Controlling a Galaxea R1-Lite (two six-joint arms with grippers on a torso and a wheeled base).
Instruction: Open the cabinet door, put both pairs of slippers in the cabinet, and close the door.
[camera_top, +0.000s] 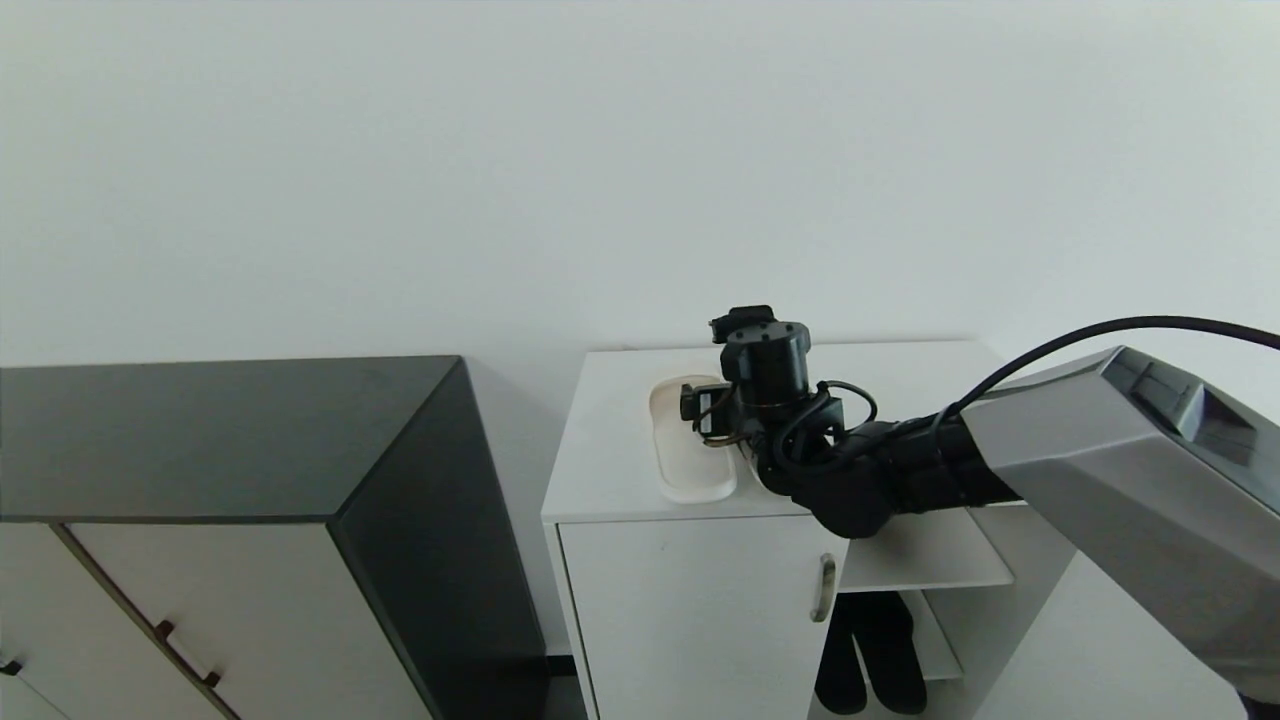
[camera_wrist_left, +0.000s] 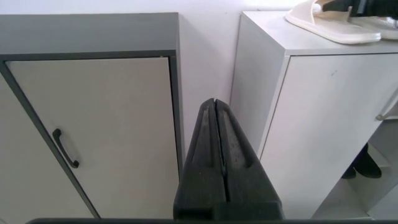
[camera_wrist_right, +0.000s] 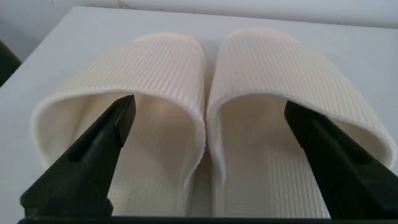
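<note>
A pair of cream slippers (camera_top: 690, 470) lies side by side on top of the white cabinet (camera_top: 610, 440). My right gripper (camera_top: 712, 415) hovers low over them, open. In the right wrist view one finger (camera_wrist_right: 93, 162) reaches into each slipper's (camera_wrist_right: 186, 93) strap opening, with the two inner strap walls between the fingers. A pair of black slippers (camera_top: 868, 655) lies on the lower shelf of the cabinet's open right compartment. My left gripper (camera_wrist_left: 216, 143) is shut and holds nothing, low in front of the gap between the two cabinets.
The white cabinet's door (camera_top: 690, 610) is slid open to the left, with a metal handle (camera_top: 823, 588) on its right edge. A dark grey cabinet (camera_top: 220, 430) with pale doors stands to the left, a narrow gap between them. A plain white wall is behind.
</note>
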